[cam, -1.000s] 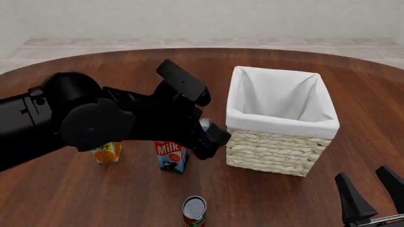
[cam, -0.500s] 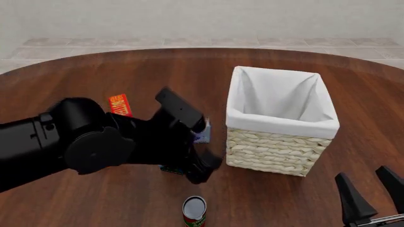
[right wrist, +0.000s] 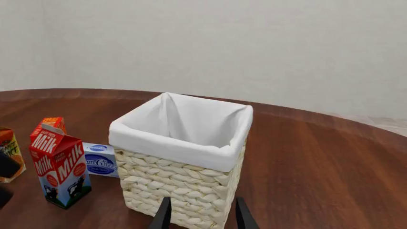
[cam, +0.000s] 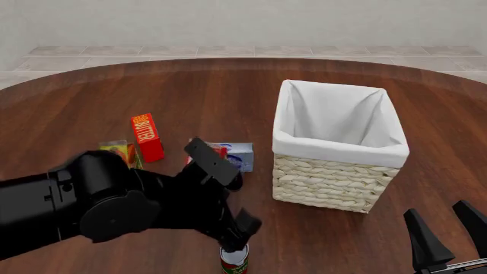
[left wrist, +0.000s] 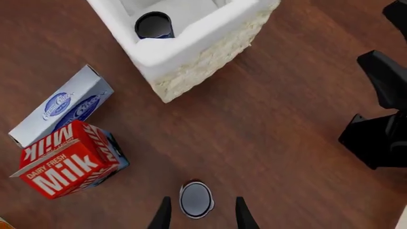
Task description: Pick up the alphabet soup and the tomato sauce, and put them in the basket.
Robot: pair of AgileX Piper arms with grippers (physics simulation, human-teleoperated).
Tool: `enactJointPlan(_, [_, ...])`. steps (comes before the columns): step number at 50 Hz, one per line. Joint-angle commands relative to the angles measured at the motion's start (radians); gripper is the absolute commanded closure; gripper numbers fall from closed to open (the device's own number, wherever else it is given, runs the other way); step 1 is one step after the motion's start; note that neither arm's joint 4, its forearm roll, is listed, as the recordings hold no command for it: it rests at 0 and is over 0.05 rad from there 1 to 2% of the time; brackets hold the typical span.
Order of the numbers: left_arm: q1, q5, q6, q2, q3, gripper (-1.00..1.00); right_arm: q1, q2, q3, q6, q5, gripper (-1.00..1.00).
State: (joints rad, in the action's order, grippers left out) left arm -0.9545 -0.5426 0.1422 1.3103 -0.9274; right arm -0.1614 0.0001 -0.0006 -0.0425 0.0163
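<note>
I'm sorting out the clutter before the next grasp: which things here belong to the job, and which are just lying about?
Job:
- tomato sauce, standing on the table below the open left gripper fingers
- alphabet soup, already in the basket
- basket

Lying about:
- milk carton
- blue and white box
- red box
- juice carton

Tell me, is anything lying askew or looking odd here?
Only the blue and white box: it lies flat on the table beside the upright milk carton. The basket and tomato sauce stand upright.
</note>
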Motion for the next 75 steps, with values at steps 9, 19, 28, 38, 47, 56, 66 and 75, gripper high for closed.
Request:
enactJointPlan(9, [-0.033, 0.026, 0.057, -0.016, 0.081, -1.0, -0.002, 0.0, 0.0, -0.002, -0.001, -1.0])
enactJointPlan(19, [-0.025, 0.034, 0.06, -0.015, 0.096, -1.0, -0.004, 0.0, 0.0, -0.001, 0.0, -1.0])
enactJointPlan(28, [0.008, 0.036, 0.023, 0.006, 0.098, -1.0, -0.004, 0.0, 0.0, -0.002, 0.0, -1.0])
enactJointPlan(38, [0.019, 0.061, 0.019, 0.027, 0.113, -1.0, -0.004, 0.0, 0.0, -0.002, 0.0, -1.0])
enactJointPlan(47, [0.002, 0.089, 0.022, 0.051, 0.119, -1.0, 0.001, 0.0, 0.0, 0.0, 0.001, -1.0])
enactJointPlan(56, [-0.023, 0.12, 0.04, 0.063, 0.143, -1.0, 0.003, 0.0, 0.0, 0.001, 0.001, -1.0])
enactJointPlan(66, [-0.016, 0.129, 0.044, 0.063, 0.156, -1.0, 0.001, 0.0, 0.0, 0.001, 0.002, -1.0])
enactJointPlan(75, [-0.002, 0.128, 0.038, 0.061, 0.163, -1.0, -0.001, 0.0, 0.0, -0.001, 0.001, -1.0])
